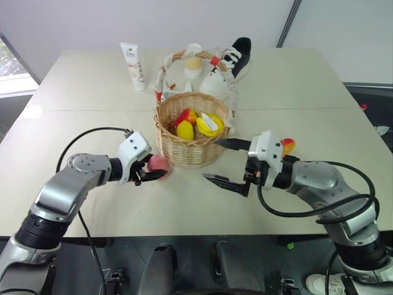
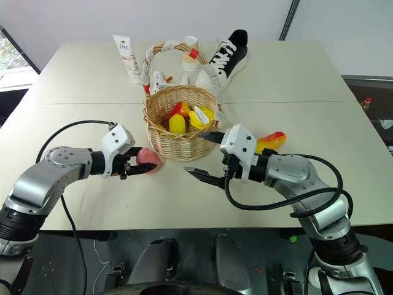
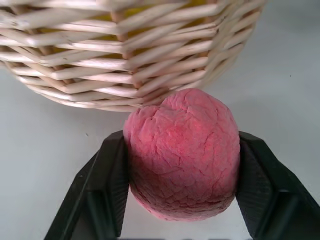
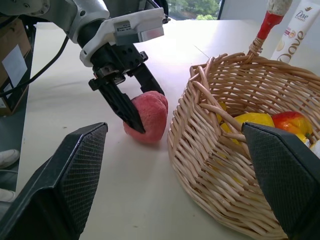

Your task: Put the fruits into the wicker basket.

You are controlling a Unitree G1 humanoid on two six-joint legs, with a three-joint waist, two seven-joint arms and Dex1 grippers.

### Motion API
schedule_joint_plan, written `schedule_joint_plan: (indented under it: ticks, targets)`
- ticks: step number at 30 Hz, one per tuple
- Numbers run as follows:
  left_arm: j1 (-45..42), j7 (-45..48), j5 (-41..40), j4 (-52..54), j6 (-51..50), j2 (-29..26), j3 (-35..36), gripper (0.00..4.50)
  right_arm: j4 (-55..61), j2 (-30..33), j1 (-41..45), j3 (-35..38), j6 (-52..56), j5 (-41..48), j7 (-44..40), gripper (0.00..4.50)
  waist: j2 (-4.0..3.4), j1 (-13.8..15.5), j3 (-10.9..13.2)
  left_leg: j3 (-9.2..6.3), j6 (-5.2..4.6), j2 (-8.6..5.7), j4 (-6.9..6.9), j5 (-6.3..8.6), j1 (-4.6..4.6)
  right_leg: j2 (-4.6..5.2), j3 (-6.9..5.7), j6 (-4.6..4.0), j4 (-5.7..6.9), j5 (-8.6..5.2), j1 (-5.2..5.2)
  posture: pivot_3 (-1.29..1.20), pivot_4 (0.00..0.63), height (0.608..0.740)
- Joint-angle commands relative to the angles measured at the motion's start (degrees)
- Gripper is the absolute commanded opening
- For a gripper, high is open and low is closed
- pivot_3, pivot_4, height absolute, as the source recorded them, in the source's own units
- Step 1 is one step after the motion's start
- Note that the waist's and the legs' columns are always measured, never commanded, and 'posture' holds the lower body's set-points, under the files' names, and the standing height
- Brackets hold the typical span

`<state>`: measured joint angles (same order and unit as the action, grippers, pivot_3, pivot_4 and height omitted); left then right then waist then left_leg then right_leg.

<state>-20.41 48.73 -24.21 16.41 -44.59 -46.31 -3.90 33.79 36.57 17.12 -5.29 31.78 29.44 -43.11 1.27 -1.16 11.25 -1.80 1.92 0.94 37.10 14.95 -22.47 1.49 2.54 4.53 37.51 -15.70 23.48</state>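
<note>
The pink peach [image 3: 182, 160] lies on the table right against the left side of the wicker basket [image 1: 184, 153]. My left gripper [image 1: 155, 170] is shut on the peach, one black finger pressed to each side of it. Inside the basket lie a yellow lemon [image 1: 185, 130] and other yellow and red toy fruits. My right gripper [image 1: 210, 160] hovers open and holds nothing, just off the basket's front right. The orange-yellow mango [image 2: 270, 141] with its red end rests on the table behind my right wrist.
Behind the basket stand a white cream tube [image 1: 133, 64], a tan paper cup [image 1: 193, 64] and a black and white shoe [image 1: 236, 55]. The table's front edge [image 1: 196, 230] runs just under both arms.
</note>
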Motion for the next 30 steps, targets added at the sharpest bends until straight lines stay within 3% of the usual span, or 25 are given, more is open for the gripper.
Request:
schedule_joint_plan:
  ticks: [1,4,8,12,17,18,20,21,26,30]
  targets:
    - [-1.97,0.91,-10.56,3.81,-1.9,-0.32,16.11,2.35,2.15,0.28,0.7,1.02,-0.49,0.27,-0.1,4.5,0.0,0.09,0.0,-0.02,0.0,0.03,0.0,0.0,-0.02,0.0,-0.01,0.0,0.0,0.0,0.02,0.0,0.15,0.74]
    - [-9.65,-3.65,-17.51,5.01,-4.31,3.37,20.69,2.35,1.61,0.55,0.93,1.24,-0.75,0.2,-0.51,4.5,0.0,0.65,0.0,-0.04,0.0,0.04,0.05,0.0,-0.04,0.02,-0.07,0.0,0.02,0.0,-0.01,0.0,0.15,0.74]
    - [-18.21,-11.95,-10.17,3.21,-2.48,9.51,11.81,2.35,-0.4,0.64,2.3,1.36,-1.43,-0.45,-1.14,4.5,0.03,0.79,-0.03,-0.07,-0.01,-0.14,0.14,0.0,0.0,0.15,-0.05,0.15,-0.06,0.07,-0.23,0.0,0.15,0.74]
    - [-21.72,-13.76,-3.08,-0.85,0.81,14.24,1.71,2.35,-1.51,0.99,3.08,1.94,-1.76,-0.91,-1.51,4.5,0.04,0.26,-0.03,-0.05,0.0,-0.24,0.13,0.0,-0.01,0.09,-0.02,0.21,-0.1,0.11,-0.18,0.0,0.15,0.74]
    - [-22.89,-12.06,-0.63,-5.69,3.4,16.16,-1.1,2.35,-1.46,1.89,2.36,3.36,-1.88,-1.63,-1.26,4.5,0.0,-0.09,-0.01,-0.01,0.0,-0.12,0.04,0.0,-0.01,-0.07,0.12,0.18,0.01,0.1,0.03,0.0,0.15,0.74]
    - [-23.11,-11.88,-0.66,-6.35,3.52,16.54,-0.93,3.36,-1.81,2.33,2.08,4.12,-2.05,-2.16,-0.93,4.5,0.0,0.0,-0.01,-0.01,0.0,-0.1,0.04,-0.01,-0.01,-0.08,0.12,0.18,0.01,0.1,0.02,0.0,0.15,0.74]
    - [-23.3,-11.36,-0.23,-6.95,4.51,16.61,-0.75,4.23,-3.24,4.11,1.2,6.62,-2.28,-3.66,-0.24,4.5,0.0,0.22,-0.01,0.01,0.0,-0.11,0.06,-0.01,-0.01,-0.06,0.12,0.18,0.01,0.11,0.01,0.0,0.15,0.74]
    - [-23.2,-10.82,-0.09,-6.86,5.25,16.37,-0.63,4.45,-4.09,5.44,0.5,8.14,-2.62,-4.53,-0.27,4.5,0.0,0.33,-0.01,0.02,0.0,-0.11,0.08,-0.01,-0.02,-0.05,0.12,0.18,0.01,0.11,0.0,0.0,0.15,0.74]
    - [-19.17,-3.64,-5.14,-2.35,7.57,14.03,3.26,4.45,-9.3,16.35,-5.19,12.14,-10.13,-13.15,-4.5,4.5,0.0,0.53,-0.01,0.09,-0.03,-0.23,0.07,0.01,-0.09,0.1,0.12,0.19,-0.11,0.11,-0.04,0.0,0.15,0.74]
    - [-13.85,3.36,-9.21,3.9,6.21,10.33,3.02,4.45,-16.96,23.27,-6.19,9.08,-20.92,-23.07,-7.06,4.5,-0.03,-0.1,-0.01,0.16,-0.05,-0.14,0.05,0.03,-0.02,0.01,0.14,0.19,-0.12,0.11,-0.04,0.0,0.15,0.74]
